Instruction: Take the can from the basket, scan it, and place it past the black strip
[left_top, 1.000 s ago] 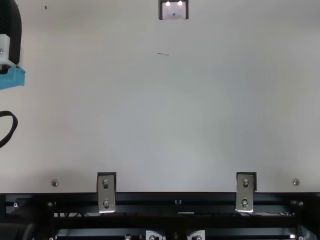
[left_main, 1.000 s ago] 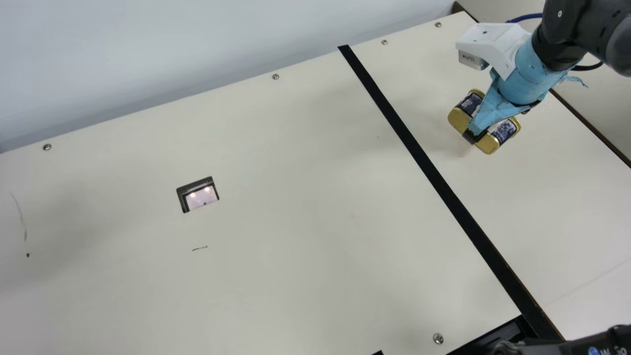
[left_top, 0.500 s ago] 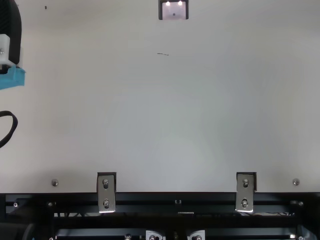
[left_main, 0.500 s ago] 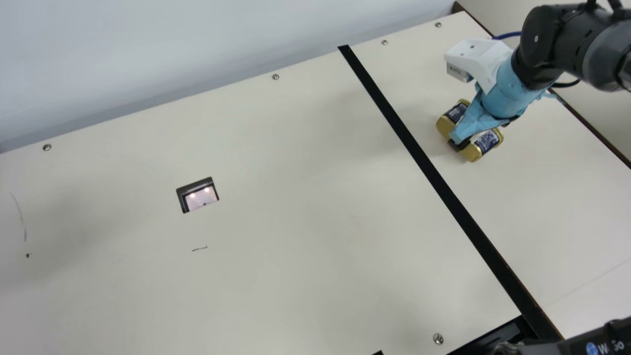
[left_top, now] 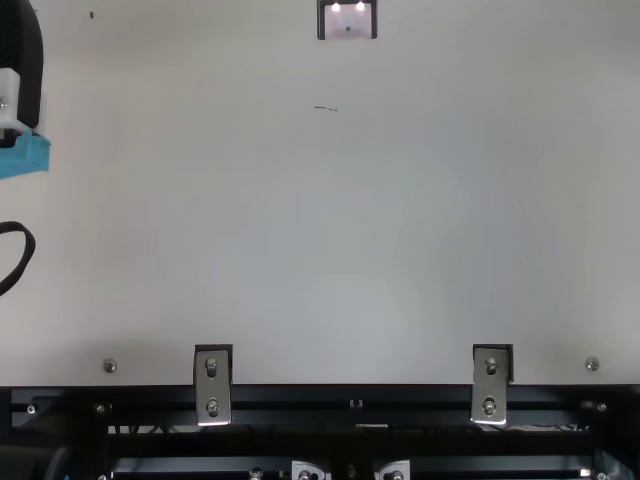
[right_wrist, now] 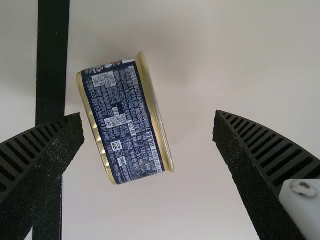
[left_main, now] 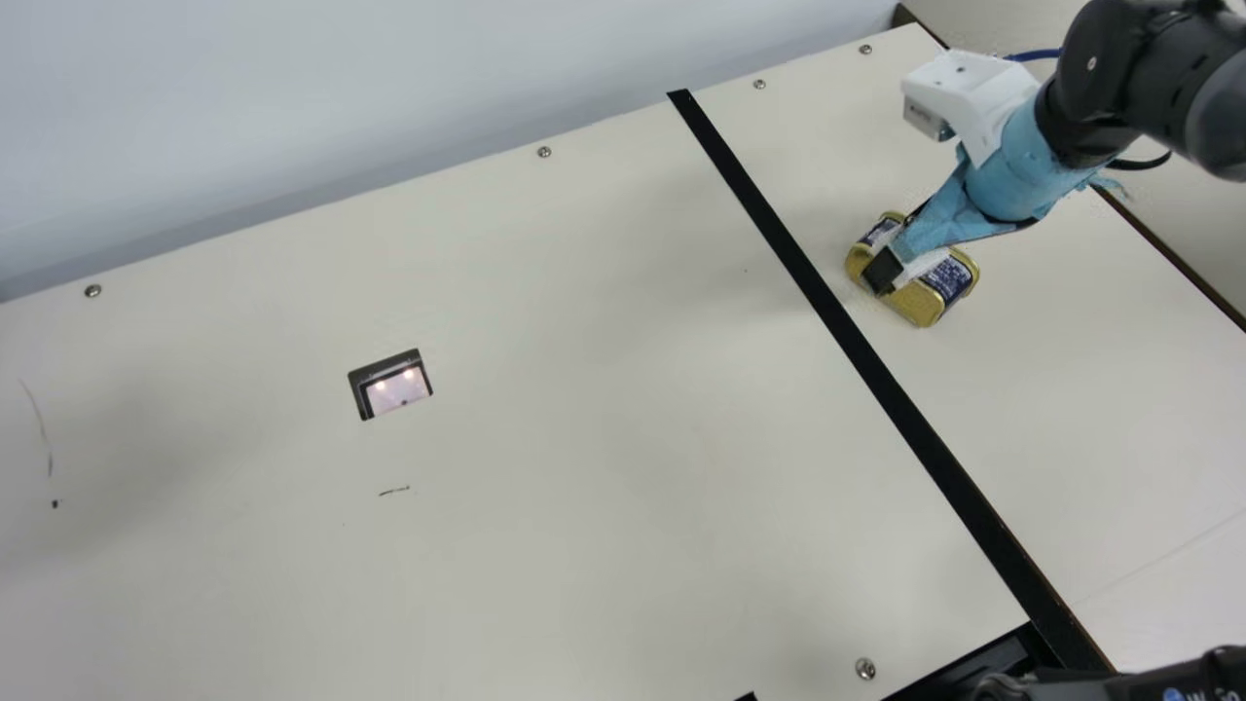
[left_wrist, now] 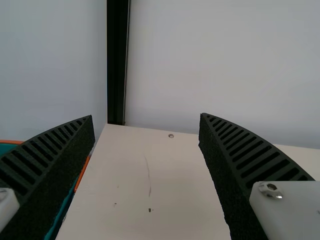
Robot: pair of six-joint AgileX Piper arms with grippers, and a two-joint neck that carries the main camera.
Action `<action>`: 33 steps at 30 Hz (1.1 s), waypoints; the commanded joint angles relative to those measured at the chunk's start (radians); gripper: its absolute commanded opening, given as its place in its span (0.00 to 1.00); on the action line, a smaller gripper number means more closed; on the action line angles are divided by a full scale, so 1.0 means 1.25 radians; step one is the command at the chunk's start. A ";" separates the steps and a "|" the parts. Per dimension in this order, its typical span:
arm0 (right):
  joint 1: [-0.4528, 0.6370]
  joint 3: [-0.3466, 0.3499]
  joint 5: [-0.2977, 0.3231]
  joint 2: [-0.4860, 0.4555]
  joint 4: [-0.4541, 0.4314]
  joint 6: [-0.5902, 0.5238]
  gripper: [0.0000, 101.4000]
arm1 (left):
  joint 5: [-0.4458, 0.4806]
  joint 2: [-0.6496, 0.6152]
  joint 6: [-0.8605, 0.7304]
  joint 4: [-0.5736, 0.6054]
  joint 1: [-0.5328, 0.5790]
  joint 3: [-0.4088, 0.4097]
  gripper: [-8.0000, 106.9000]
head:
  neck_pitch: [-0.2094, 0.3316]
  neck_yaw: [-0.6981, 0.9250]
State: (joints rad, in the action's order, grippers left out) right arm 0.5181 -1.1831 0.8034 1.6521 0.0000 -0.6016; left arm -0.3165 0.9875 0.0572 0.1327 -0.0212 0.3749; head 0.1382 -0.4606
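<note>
In the main view my right gripper [left_main: 897, 247] stands open just over the gold-rimmed can [left_main: 947, 278], which lies on its side on the table to the right of the black strip [left_main: 827, 304]. From the right wrist view, the can [right_wrist: 122, 122] shows its dark blue label between the spread fingers of my right gripper [right_wrist: 149, 116], with space on both sides, beside the black strip [right_wrist: 51, 75]. Part of my left gripper [left_top: 25, 156] is at the top view's left edge; the left wrist view has my left gripper [left_wrist: 146, 117] open with nothing between its fingers.
A scanner window [left_main: 393, 384] is set into the table left of the strip. A teal container with an orange rim [left_wrist: 11, 142] stands at the edge of the left wrist view. Metal brackets [left_top: 212, 386] sit at the table's near edge.
My right gripper moved toward the strip with the can, let go of it on the table and opened. The arm behind it has since shifted back to the upper right. My left arm kept still.
</note>
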 commanded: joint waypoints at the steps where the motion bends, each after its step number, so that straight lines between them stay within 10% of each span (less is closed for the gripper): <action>1: 0.002 -0.020 0.007 -0.012 0.027 -0.012 1.00 | 0.000 0.000 0.000 0.000 0.000 0.000 0.85 | 0.019 -0.026; 13: -0.059 -0.083 0.003 -0.076 0.201 -0.075 1.00 | 0.000 0.000 0.000 0.000 0.000 0.000 0.85 | 0.019 -0.026; 33: -0.319 -0.053 -0.138 -0.136 0.321 -0.049 1.00 | 0.000 0.000 0.000 0.000 0.000 0.000 0.85 | 0.023 0.086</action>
State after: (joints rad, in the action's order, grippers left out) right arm 0.1431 -1.2503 0.6382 1.4831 0.3975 -0.6650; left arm -0.3165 0.9875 0.0572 0.1327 -0.0212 0.3749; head 0.1382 -0.3685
